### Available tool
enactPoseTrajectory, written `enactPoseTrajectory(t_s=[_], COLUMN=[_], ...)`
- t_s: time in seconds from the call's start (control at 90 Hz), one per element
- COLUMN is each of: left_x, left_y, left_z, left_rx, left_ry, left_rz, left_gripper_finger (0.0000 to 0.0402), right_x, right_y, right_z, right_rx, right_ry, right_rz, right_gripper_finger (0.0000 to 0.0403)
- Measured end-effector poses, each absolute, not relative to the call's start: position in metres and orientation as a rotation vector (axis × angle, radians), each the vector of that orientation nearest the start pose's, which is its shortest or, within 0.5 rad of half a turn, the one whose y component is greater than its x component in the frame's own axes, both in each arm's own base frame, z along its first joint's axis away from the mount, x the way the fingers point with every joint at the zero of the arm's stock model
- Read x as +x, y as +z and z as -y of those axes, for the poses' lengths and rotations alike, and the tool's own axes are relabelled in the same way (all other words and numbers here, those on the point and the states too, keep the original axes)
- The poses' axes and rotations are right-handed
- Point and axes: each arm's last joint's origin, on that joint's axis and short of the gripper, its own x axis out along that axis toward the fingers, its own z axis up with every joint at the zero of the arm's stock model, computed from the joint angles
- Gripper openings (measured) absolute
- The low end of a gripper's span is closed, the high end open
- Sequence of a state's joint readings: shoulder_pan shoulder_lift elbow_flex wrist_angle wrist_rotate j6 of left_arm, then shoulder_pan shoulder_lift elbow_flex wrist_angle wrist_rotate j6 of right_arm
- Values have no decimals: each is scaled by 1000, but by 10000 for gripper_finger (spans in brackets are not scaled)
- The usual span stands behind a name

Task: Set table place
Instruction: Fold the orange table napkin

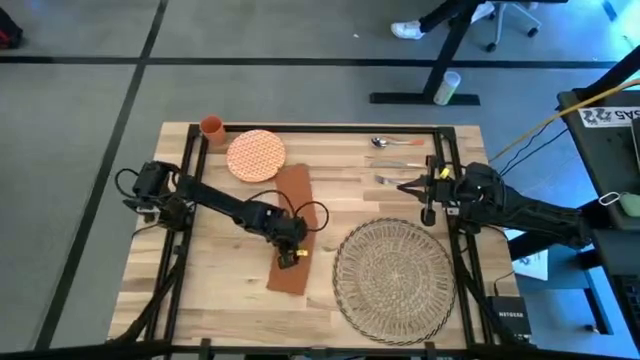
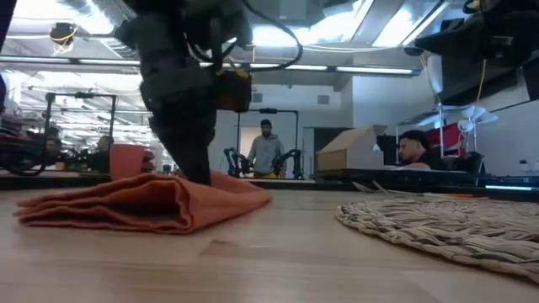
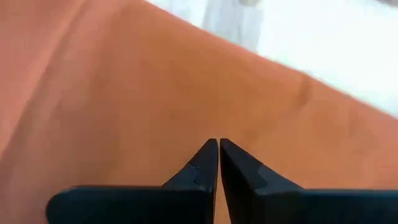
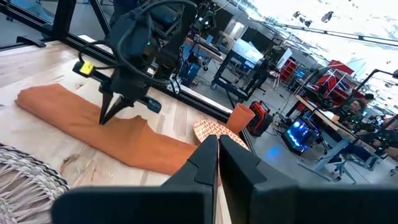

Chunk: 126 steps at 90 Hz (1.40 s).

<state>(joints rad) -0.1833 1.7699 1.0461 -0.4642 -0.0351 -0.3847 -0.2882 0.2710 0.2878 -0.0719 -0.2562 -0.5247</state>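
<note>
Pinching soft rust-orange napkin (image 1: 292, 228), left gripper (image 1: 290, 256) fingertips together beside lacy straw place (image 1: 394, 279).

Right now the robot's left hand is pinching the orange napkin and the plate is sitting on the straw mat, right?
Not quite. The high view shows the plate on the bare table, away from the straw mat. The left gripper is down on the orange napkin.

You are looking at the table (image 1: 210, 290) with the place (image 1: 393, 277) lying toward its right front. The napkin (image 1: 296, 228) is lying just left of it, the plate (image 1: 256, 155) is sitting behind the napkin, and the cutlery (image 1: 397, 160) is resting behind the place.
</note>
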Motion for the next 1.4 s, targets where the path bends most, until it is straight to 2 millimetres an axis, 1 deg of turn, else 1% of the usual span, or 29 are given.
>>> enactPoseTrajectory(t_s=[0.133,0.233,0.322,0.4,0.511,0.667,0.978,1.111,1.289,1.4], left_x=[327,322,313,303,293,289,295,299,304,302], left_y=[164,164,162,155,148,145,148,155,178,185], left_z=[72,86,99,109,122,137,160,168,191,202], left_rx=[-189,-203,-210,-227,-256,-311,-362,-377,-366,-322], left_ry=[71,62,68,87,102,86,29,-12,-92,-48], left_rz=[-1205,-1220,-1269,-1308,-1325,-1274,-1125,-1073,-1014,-1011], left_gripper_finger=[0,0,0,0,0,0,0,0,0,0], right_x=[103,103,103,103,103,103,103,103,103,103], right_y=[233,233,233,233,233,233,233,234,234,233], right_z=[23,23,23,22,22,22,21,21,21,21], right_rx=[-512,-512,-512,-512,-512,-508,-495,-496,-495,-495], right_ry=[-10,-10,-9,-1,3,8,31,32,32,32], right_rz=[-57,-57,-57,-54,-54,-52,-45,-41,-41,-43], right_gripper_finger=[1,1,1,1,1,1,1,1,1,1])
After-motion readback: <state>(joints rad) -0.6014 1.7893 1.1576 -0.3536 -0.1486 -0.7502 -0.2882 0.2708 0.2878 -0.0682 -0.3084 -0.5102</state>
